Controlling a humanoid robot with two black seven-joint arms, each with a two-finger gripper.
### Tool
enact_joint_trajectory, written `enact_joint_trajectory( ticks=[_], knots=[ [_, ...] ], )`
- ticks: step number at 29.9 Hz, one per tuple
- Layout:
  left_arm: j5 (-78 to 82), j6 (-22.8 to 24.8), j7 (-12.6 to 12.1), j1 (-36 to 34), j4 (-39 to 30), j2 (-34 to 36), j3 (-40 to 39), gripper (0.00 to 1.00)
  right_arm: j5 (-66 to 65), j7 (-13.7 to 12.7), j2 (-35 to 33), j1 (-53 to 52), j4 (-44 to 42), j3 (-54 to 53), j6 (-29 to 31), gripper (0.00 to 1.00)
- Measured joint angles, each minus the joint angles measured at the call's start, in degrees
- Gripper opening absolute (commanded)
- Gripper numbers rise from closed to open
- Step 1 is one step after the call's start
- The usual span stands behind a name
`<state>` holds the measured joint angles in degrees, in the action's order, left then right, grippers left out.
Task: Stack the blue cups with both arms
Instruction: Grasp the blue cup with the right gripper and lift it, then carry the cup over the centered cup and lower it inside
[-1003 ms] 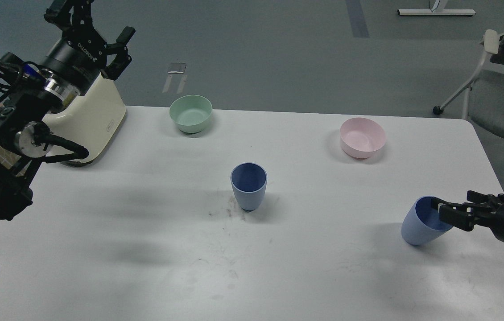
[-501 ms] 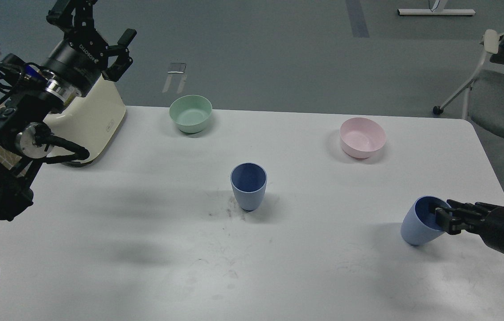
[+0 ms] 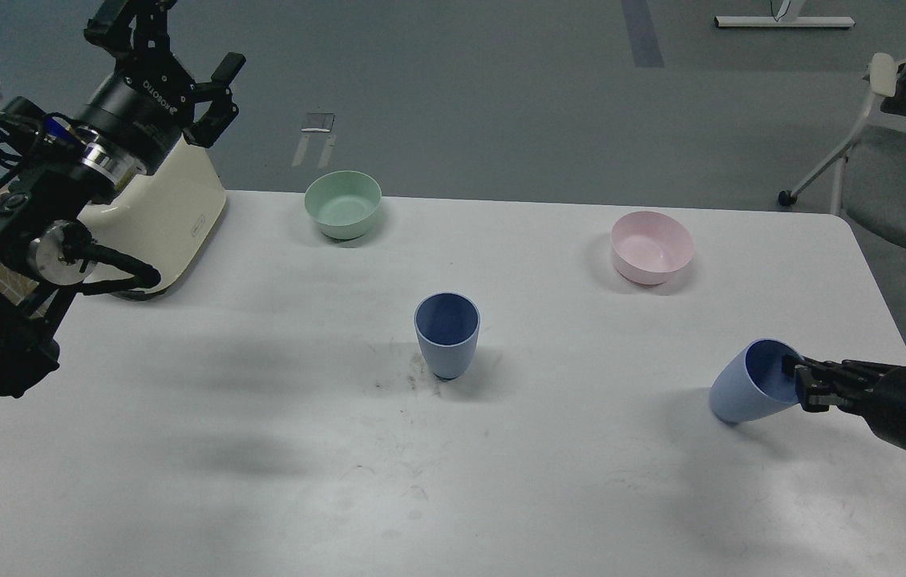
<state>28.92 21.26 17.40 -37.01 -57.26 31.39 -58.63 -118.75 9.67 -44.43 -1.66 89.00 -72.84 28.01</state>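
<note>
On the white counter (image 3: 260, 449), the right gripper (image 3: 804, 383) had tipped a matte dusty-blue handleless tumbler (image 3: 744, 393) further over within the last second.

Its fingers pinched that cup's rim at the near right, one apparently inside the mouth, though the dark tips were hard to separate; the base had swung leftward and looked barely off the counter, suggesting a lift was starting. The second matching blue tumbler (image 3: 446, 334) stood upright at centre, unmoved, well apart, between the mint-green bowl (image 3: 343, 204) and pink bowl (image 3: 652, 247). The left gripper (image 3: 172, 68) hung raised with fingers spread, empty, above the cream appliance (image 3: 164, 220).
</note>
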Motion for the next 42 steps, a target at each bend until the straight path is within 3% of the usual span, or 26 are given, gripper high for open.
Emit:
enact_joint_trajectory(
  ticks=[10,16,21,31,42],
  knots=[
    [0.0,0.0,0.0,-0.1,-0.1,0.3,-0.3,0.98,6.3,0.0,0.9,-17.5,0.0,-0.6,0.0,0.00],
    [-0.1,0.3,0.2,0.0,-0.2,0.2,-0.6,0.97,6.3,-0.5,8.2,-31.4,0.0,10.7,0.0,0.00],
    [-1.8,0.2,0.2,0.0,-0.1,0.4,-0.9,0.98,6.0,-2.7,15.0,-41.7,-0.9,24.2,0.0,0.00],
    [-3.0,0.2,0.2,0.0,0.0,0.9,-0.9,0.97,4.4,-4.9,22.4,-49.0,-4.4,37.1,0.0,0.00],
    [-3.0,0.1,0.2,0.0,0.0,0.3,-0.8,0.98,2.0,-4.9,26.6,-49.5,-7.3,39.1,0.0,0.00]
  ],
)
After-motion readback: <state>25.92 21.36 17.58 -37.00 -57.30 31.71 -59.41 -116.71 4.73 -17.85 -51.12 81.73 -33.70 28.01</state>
